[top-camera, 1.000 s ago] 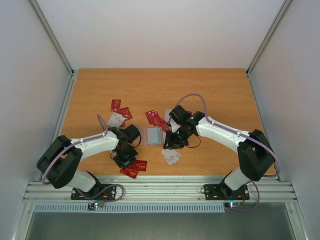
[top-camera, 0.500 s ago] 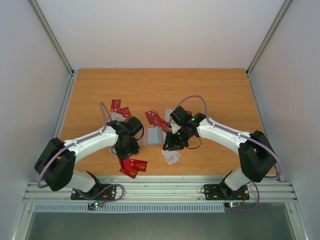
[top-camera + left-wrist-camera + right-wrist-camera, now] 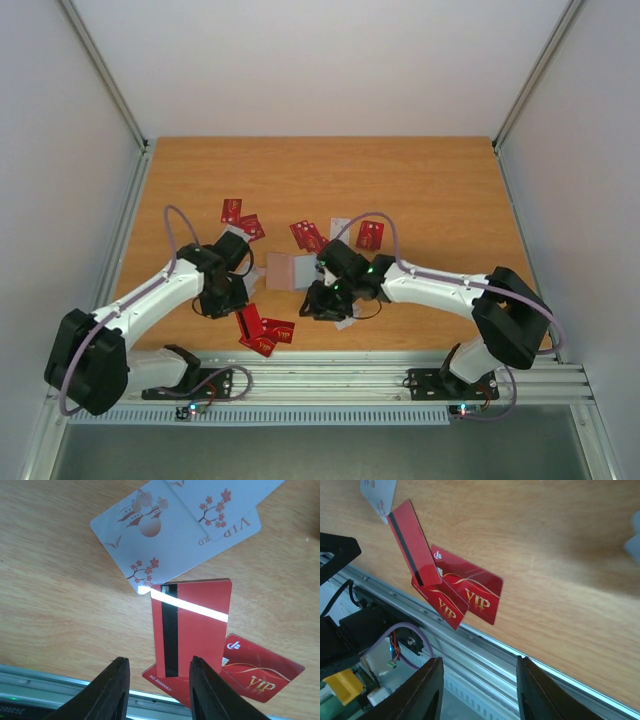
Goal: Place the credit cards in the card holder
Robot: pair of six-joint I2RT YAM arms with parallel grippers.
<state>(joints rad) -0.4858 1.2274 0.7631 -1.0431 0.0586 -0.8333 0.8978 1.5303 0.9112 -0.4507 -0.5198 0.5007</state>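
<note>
Left wrist view: the left tool hangs over the front group of credit cards, jaws parted to a middling gap, nothing in them. Through the gap you see a red striped card flat on the table. Its lower end overlaps other red cards, one marked VIP, and its upper corner meets a white card.

Right wrist view: the right tool is likewise parted and empty. It looks across the same red group toward the table's front edge and the metal rail.

Top external view: the card holder lies on the table between the two tools, the right tool just beside its near right corner. No card shows in it; it lies open.

Risks, as judged:
- The cards are thin and lie flat; fingers closing from above may skid off without lifting one.
- The red cards overlap; a pinch on the striped one may drag a neighbour along.
- That group sits near the front edge; a sideways nudge could send a card onto the rail.
- Nothing pins the holder; pushing a card in would likely slide it unless you brace it.
- The tools work close together; watch for contact.
</note>
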